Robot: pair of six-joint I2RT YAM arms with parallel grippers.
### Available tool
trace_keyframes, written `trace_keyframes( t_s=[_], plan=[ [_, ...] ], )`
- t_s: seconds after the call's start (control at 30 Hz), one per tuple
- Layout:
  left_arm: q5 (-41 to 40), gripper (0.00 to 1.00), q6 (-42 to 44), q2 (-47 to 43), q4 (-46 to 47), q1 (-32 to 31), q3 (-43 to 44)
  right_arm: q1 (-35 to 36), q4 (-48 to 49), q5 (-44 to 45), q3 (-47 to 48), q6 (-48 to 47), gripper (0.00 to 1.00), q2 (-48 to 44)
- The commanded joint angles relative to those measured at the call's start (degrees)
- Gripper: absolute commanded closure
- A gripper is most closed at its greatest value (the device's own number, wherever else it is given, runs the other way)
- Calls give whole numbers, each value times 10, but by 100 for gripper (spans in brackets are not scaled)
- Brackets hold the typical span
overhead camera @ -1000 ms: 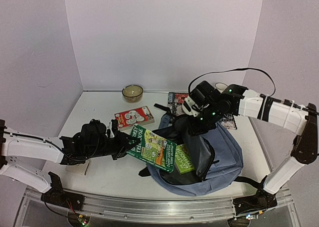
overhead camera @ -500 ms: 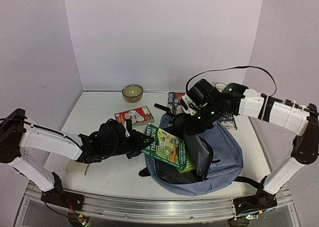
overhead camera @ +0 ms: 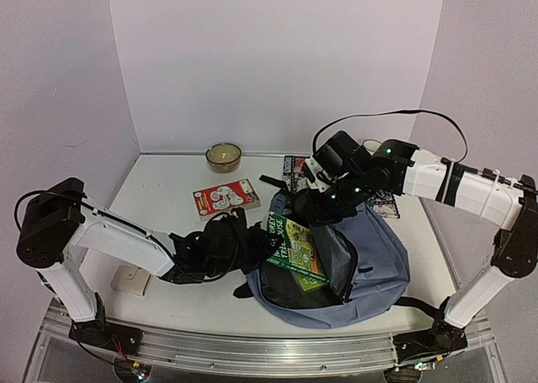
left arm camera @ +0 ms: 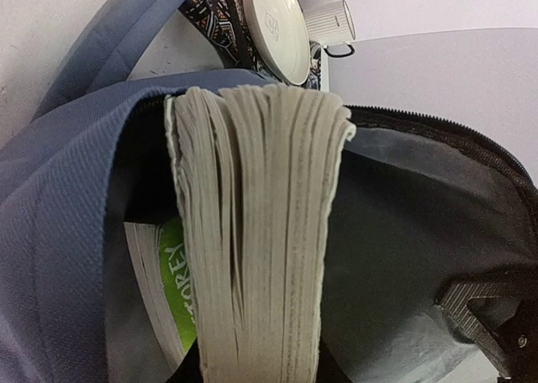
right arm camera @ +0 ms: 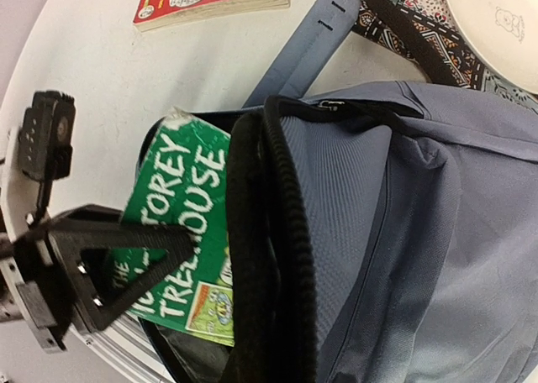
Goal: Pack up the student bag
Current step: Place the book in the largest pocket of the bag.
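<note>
Your right gripper (overhead camera: 324,207) pinched the far rim of the student bag (overhead camera: 378,257), flat on the table (overhead camera: 168,190), propping its mouth open; your left gripper (overhead camera: 250,249) clamped the green book (overhead camera: 296,250), half inside.

Close-up: thick paperback book (left arm camera: 252,232), cream page edges facing camera, pokes into open mouth of blue-grey fabric backpack (left arm camera: 59,232), grey lining behind it. Green-covered book (left arm camera: 172,286) just left of it, inside. White round plate (left arm camera: 277,22) and white ribbed cup (left arm camera: 329,20) beyond the bag.
</note>
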Motion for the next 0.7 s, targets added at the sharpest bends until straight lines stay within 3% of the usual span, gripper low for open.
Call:
trace_keyframes(
  t_s=[0.0,0.17,0.37,0.47,0.57,0.67],
  plan=[
    [-103,100,-17,20,69,-30,53,6,38,21,20,20,100,-39],
    [-132,97,-16,82,68,-52,83,7,50,26,9,29,100,-44],
    [-103,54,0,105,66,-60,71,7,55,26,5,29,100,-44],
    [-101,38,27,83,63,-60,50,7,56,23,3,28,100,-44],
    [-92,28,55,62,47,-60,38,7,56,18,4,24,100,-40],
    [-88,26,68,38,4,-59,35,8,56,12,12,19,100,-34]
  ],
)
